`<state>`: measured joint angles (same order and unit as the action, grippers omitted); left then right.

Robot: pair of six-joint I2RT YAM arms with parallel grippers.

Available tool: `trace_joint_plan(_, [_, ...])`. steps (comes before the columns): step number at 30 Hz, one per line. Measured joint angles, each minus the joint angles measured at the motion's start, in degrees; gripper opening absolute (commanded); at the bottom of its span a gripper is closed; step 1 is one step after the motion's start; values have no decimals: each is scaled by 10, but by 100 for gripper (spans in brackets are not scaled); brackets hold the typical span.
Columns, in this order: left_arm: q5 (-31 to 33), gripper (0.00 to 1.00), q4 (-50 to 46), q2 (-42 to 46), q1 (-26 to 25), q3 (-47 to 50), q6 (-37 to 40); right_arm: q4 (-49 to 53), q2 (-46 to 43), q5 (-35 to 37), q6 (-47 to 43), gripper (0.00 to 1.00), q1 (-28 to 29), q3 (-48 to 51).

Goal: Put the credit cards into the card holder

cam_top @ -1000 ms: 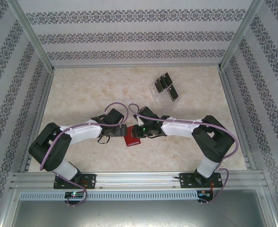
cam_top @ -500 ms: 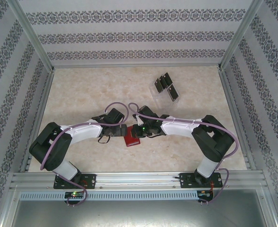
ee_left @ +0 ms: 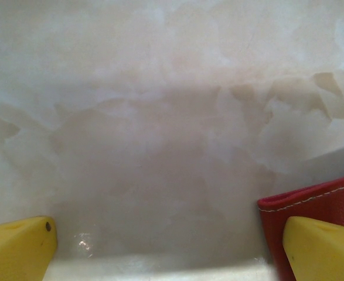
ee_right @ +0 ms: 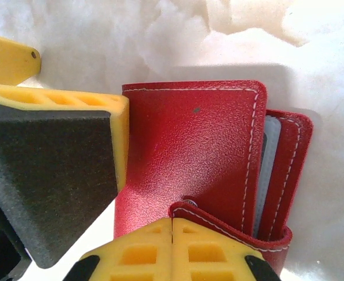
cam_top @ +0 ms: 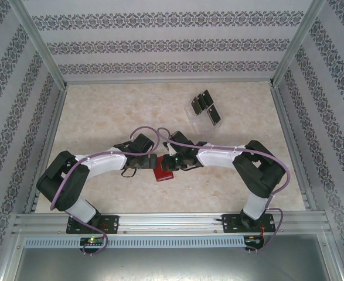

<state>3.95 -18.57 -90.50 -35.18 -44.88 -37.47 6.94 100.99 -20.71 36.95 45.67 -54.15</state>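
as left fingers (cam_top: 152, 164) gaped empty and right fingers (ee_right: 172, 227) pressed closed, the red stitched leather wallet (ee_right: 189, 146) seemed floppy, best pinched edgewise.

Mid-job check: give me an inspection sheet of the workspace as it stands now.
Surface: pale marbled table, no spills seen.
Job's things: red card holder lying ajar between the grippers; black credit cards at the far right, standing in the stand.
Clutter: clear slotted stand, holding the cards.
Grippers: left gripper open, one finger over the holder's edge; right gripper shut at the holder's tab edge, grip unclear.
Cables: purple cables looped over both arms.
Surroundings: patterned walls, aluminium frame.
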Motion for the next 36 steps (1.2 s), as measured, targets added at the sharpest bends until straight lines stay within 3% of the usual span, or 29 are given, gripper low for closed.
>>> trace_joint_plan(14, [2, 100, -3, -6, -1, -3, 0, 5, 21, -19, 4, 0, -6, -19])
trace_joint_plan(25, [4, 100, -5, -10, -4, -5, 0, -3, -40, -36, 7, 0, -37, 2])
trace_joint_plan(36, [4, 100, -6, -12, -4, -7, 0, -24, -33, -64, 9, 0, -47, 4])
